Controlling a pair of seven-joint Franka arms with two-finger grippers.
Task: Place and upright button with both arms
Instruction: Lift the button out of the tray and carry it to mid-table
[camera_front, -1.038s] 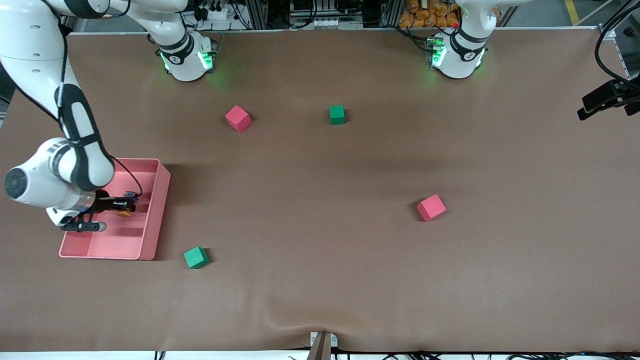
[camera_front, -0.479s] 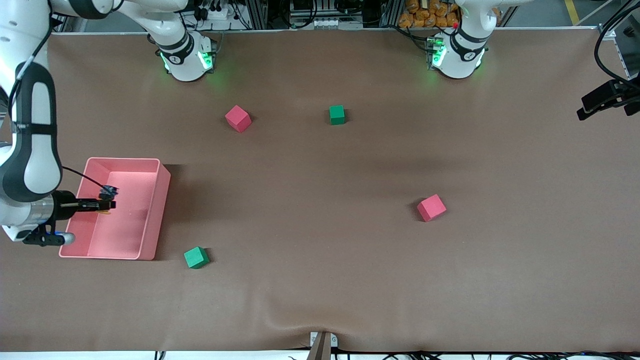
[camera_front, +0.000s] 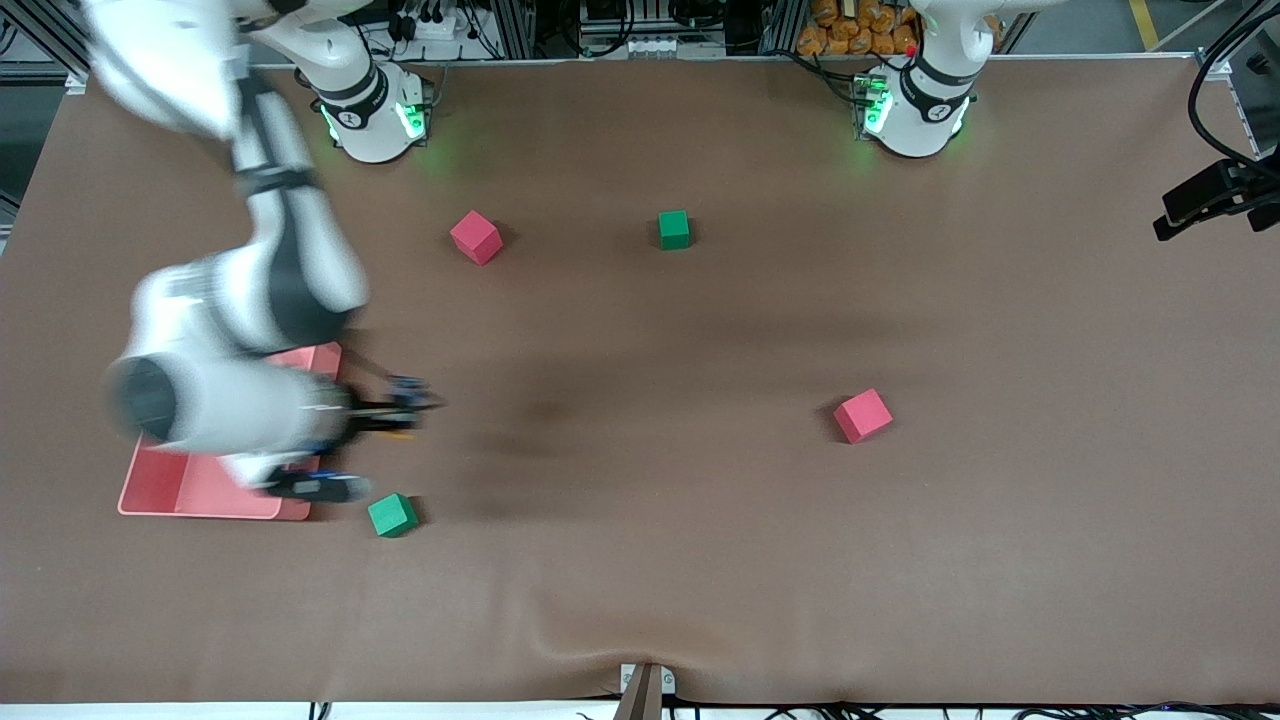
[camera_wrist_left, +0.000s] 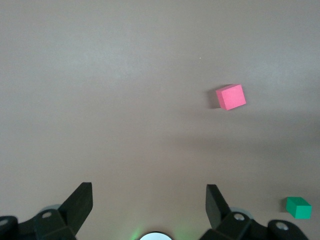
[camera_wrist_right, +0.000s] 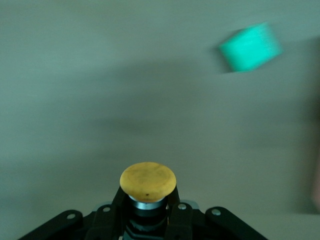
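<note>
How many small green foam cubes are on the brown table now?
2. One small green foam cube lies near the robot bases, beside a pink cube. The other green cube lies nearest the front camera, beside the pink plastic tray. The right arm may hide more.

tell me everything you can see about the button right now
The button is a small push-button with a round, matte orange-yellow cap on a silvery collar above a dark body. The right gripper is shut on it, fingers pinching the body just under the cap. It is held in the air over bare table beside the pink tray, clear of the tray and of the green cube below. In the front view it shows only as an orange speck at the fingertips.
</note>
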